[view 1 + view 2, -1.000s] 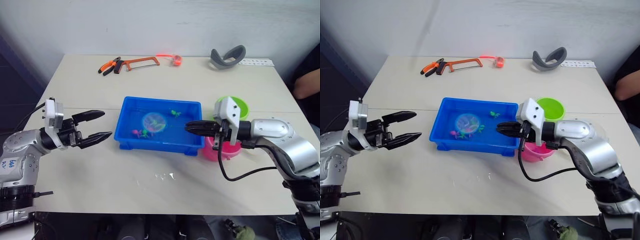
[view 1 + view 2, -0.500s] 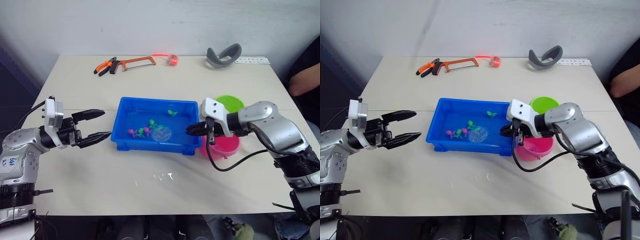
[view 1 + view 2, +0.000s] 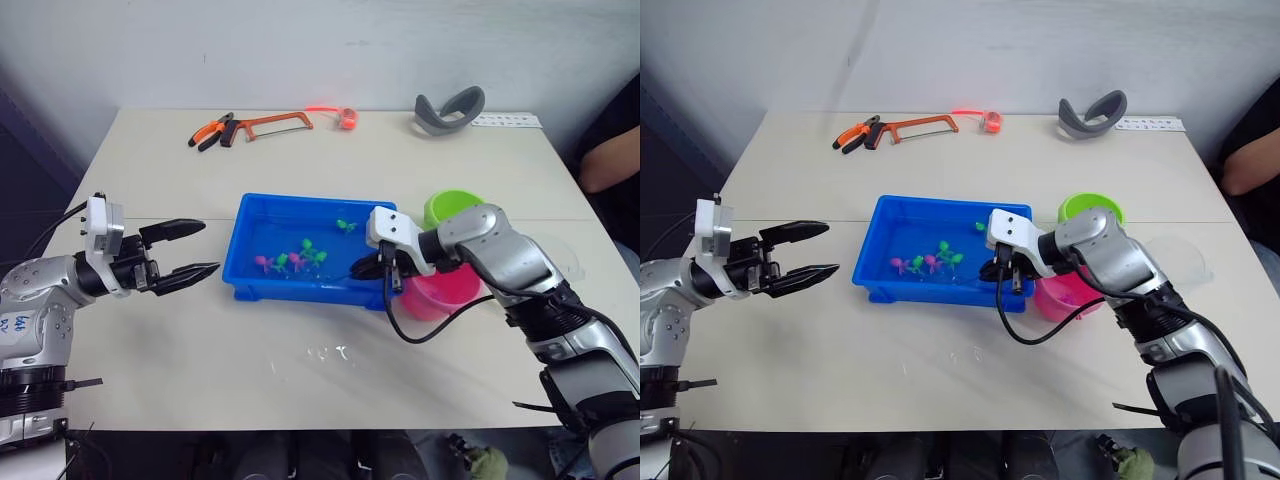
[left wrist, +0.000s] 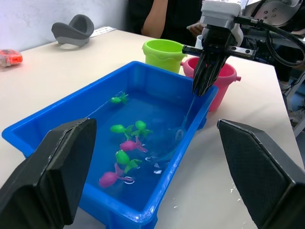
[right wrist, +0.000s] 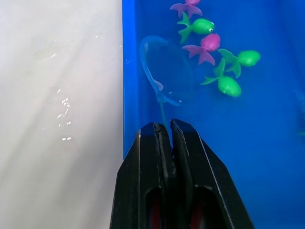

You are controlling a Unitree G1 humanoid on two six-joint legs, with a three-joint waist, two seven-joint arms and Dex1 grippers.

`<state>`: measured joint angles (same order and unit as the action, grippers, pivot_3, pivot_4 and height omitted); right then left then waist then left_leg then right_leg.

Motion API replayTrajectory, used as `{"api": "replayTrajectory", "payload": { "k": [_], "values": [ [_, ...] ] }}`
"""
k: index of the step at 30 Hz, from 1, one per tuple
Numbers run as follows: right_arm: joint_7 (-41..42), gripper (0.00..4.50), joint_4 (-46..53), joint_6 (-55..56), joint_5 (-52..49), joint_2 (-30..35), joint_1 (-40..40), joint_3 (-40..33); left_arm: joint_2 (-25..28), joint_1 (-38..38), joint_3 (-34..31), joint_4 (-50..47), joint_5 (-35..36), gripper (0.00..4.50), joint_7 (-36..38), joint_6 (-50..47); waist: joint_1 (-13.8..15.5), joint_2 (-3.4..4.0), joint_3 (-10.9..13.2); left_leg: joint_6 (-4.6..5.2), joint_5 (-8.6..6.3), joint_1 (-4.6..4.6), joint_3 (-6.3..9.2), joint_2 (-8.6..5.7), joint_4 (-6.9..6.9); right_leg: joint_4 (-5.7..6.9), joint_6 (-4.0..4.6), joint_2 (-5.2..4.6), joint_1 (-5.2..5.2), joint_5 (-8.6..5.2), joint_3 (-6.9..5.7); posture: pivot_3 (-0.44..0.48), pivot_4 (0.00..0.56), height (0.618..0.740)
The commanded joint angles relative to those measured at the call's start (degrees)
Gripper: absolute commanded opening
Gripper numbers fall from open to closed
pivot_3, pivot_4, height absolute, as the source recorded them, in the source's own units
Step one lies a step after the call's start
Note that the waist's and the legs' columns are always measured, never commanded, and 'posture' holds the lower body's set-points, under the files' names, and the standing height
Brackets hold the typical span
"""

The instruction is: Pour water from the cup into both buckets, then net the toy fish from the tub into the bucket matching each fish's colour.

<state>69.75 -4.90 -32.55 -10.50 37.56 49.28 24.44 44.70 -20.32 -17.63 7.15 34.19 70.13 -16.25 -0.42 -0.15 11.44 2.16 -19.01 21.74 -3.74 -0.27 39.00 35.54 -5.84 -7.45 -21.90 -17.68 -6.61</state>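
The blue tub (image 3: 300,288) holds water and several green and pink toy fish (image 3: 300,256). My right gripper (image 3: 362,270) hangs over the tub's front right corner, shut on the thin handle of the net (image 5: 162,71). The net's blue hoop lies under water by the front wall. The fish (image 5: 205,47) lie beside the hoop, not inside it. The green bucket (image 3: 452,205) and the pink bucket (image 3: 445,292) stand right of the tub. The clear cup (image 3: 1180,255) sits further right. My left gripper (image 3: 208,247) hovers open left of the tub.
A hacksaw (image 3: 272,123), orange pliers (image 3: 208,134), a small red object (image 3: 347,118) and a grey curved piece (image 3: 450,108) lie along the table's far edge. Water drops (image 3: 330,352) dot the table in front of the tub. A person's arm (image 3: 605,165) is at the right edge.
My right gripper has come down at the tub's front right corner. The net went from the tub's middle, down and toward the front wall. The left arm has not moved.
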Motion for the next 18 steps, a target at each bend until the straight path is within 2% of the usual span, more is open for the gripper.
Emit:
{"api": "replayTrajectory", "payload": {
  "k": [1, 9, 18],
  "values": [
    [-2.4, 0.0, -1.7, 1.5, 2.3, -3.4, 2.3, -0.3, 1.7, -0.1, -1.7, -0.5, 0.0, 4.41, 0.1, 0.7, 0.0, 0.0, 0.0, 0.0, 0.0, 0.05, -0.01, 0.0, 0.0, 0.0, 0.0, 0.0, -0.05, 0.0, 0.0, 0.0, 0.15, 0.74],
    [-6.5, 0.0, -3.3, 3.6, 4.8, -6.6, 2.8, -1.0, 1.6, 0.2, -1.9, 0.0, -0.1, 4.41, 0.0, 1.2, 0.0, 0.0, 0.0, -0.02, 0.07, 0.6, -0.05, -0.02, 0.15, 0.24, 0.0, 0.02, -0.62, 0.0, -0.07, 0.0, 0.15, 0.74],
    [-8.1, 0.0, -2.6, 10.4, 8.9, -6.2, 0.8, 0.3, 1.6, 0.7, -2.1, 0.0, -0.1, 4.41, -0.3, 1.5, -0.1, 0.0, 0.0, 0.0, 0.08, 0.6, -0.12, -0.03, 0.15, 0.26, 0.0, 0.03, -0.64, 0.0, -0.31, 0.0, 0.15, 0.74]
  ]
}}
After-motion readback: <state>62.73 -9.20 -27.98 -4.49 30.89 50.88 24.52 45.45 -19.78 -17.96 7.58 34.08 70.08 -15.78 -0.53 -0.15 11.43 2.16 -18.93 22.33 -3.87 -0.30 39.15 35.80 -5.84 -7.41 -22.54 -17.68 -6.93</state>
